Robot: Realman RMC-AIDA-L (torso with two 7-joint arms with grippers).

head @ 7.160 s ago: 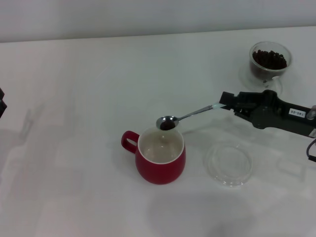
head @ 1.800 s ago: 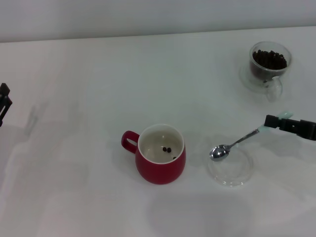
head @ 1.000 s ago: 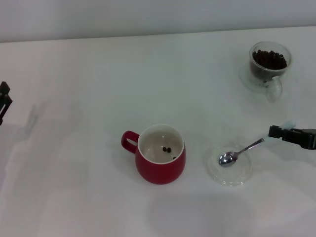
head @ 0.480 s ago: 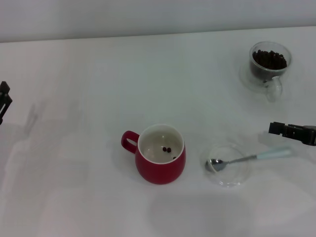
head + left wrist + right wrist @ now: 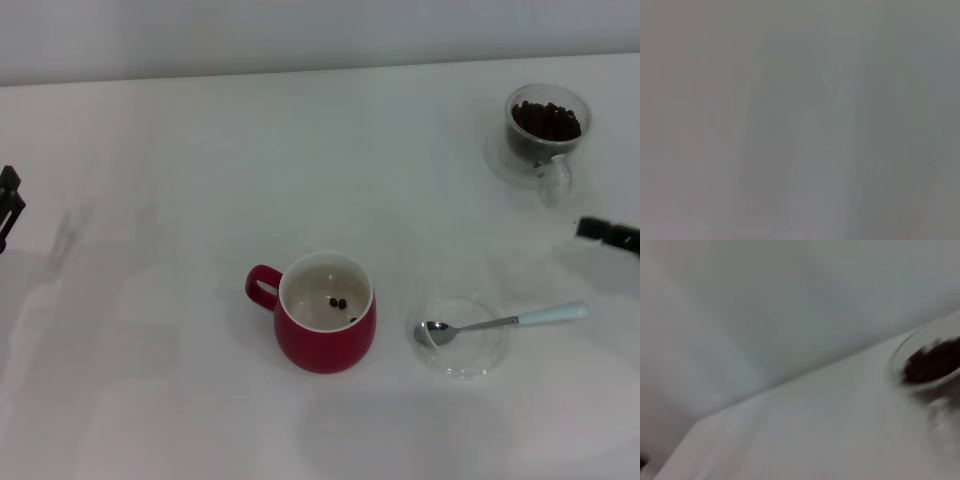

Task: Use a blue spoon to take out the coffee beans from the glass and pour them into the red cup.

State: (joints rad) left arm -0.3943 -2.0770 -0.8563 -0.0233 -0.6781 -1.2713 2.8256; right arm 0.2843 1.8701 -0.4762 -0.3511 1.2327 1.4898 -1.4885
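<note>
The red cup (image 5: pixel 325 335) stands mid-table with a few coffee beans (image 5: pixel 338 303) on its white inside. The blue spoon (image 5: pixel 500 322) lies free, its metal bowl resting in a flat clear dish (image 5: pixel 460 362) and its pale handle pointing right onto the table. At the far right stands the glass (image 5: pixel 545 160), full of coffee beans (image 5: pixel 545 120); the right wrist view shows it blurred (image 5: pixel 905 347). My right gripper (image 5: pixel 608 234) is at the right edge, above and apart from the spoon handle, nearly closed and empty. My left gripper (image 5: pixel 8 205) is parked at the left edge.
The white table (image 5: pixel 180 150) runs back to a pale wall. The flat dish sits just right of the red cup. The left wrist view shows only bare surface.
The right gripper carried the spoon from over the red cup to the dish, let it go there, and has drawn back to the right. Beans now lie in the cup.
</note>
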